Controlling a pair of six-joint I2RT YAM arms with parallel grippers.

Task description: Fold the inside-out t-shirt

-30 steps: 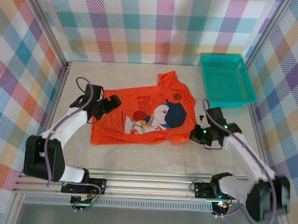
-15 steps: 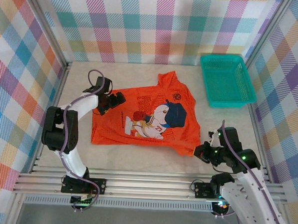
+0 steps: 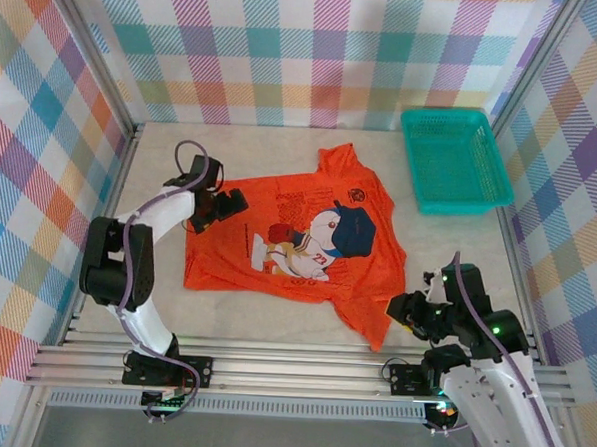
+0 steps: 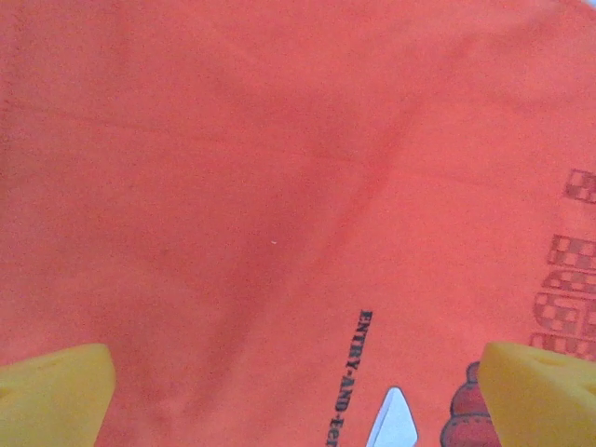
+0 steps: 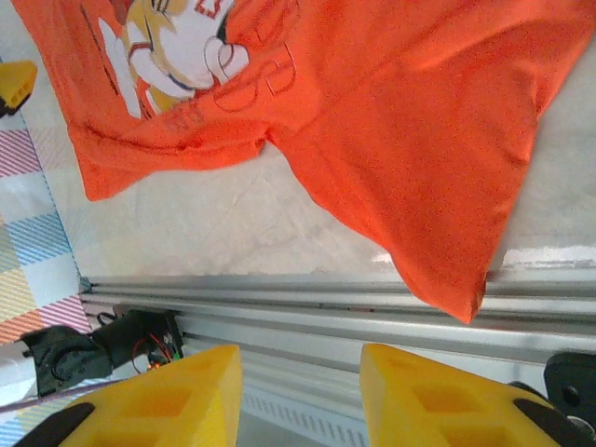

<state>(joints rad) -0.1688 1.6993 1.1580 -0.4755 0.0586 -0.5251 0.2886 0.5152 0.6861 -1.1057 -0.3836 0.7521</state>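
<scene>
The bright orange-red short-sleeved cloth t-shirt [image 3: 295, 245] lies spread on the pale table [image 3: 274, 307], mid-table, just left of an empty teal plastic mesh basket [image 3: 454, 162]. Its long axis runs left to right: the straight hem lies at the left, one sleeve points to the far side, and the other is drawn toward the near rail. The neckline cannot be made out. The left gripper [image 3: 224, 205] sits over the shirt's far-left edge. In its wrist view the yellow fingertips [image 4: 51, 391] are cut off at the bottom corners, spread wide over flat cloth and gripping nothing; whether they touch it I cannot tell. Small dark lettering [image 4: 346, 368] reads "ENTRY-AND-" and then runs out of frame, and checkered letters at the right edge are cut off and unreadable. The right gripper [image 3: 406, 314] is just beside the near sleeve tip, its yellow fingers [image 5: 158, 400] parted over the aluminium rail [image 5: 279, 307] with nothing between them. Outlined letters by the cartoon print cannot be read.
</scene>
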